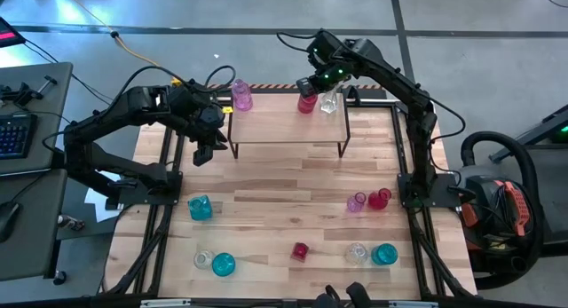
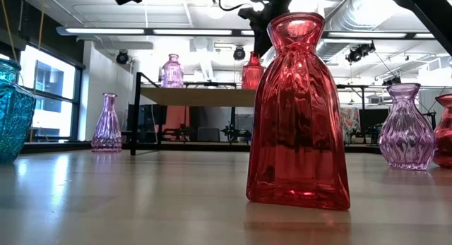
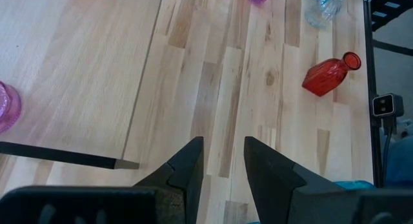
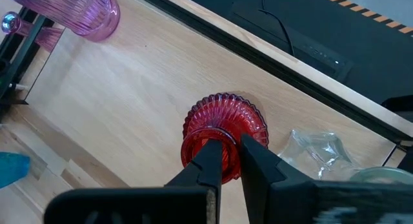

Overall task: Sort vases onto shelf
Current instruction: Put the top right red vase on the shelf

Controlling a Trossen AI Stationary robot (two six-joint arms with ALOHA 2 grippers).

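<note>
The shelf stands at the table's far middle. On its top are a pink vase, a red vase and a clear vase. My right gripper is over the shelf's far edge, shut on the red vase. My left gripper hangs open above the table off the shelf's left end, with nothing between its fingers. Several more vases stand on the near half of the table, among them a teal one and a pink one. My right gripper pinches the red vase's rim between its two fingers. The fingers slant down onto it from above and from the far side. The vase is upright, and in the low view its base looks to be on the shelf top.
A small red vase stands upright near the front middle. Beside it are a clear and a teal vase to the right, a clear and a teal one to the left. Bare wood lies between shelf and vases.
</note>
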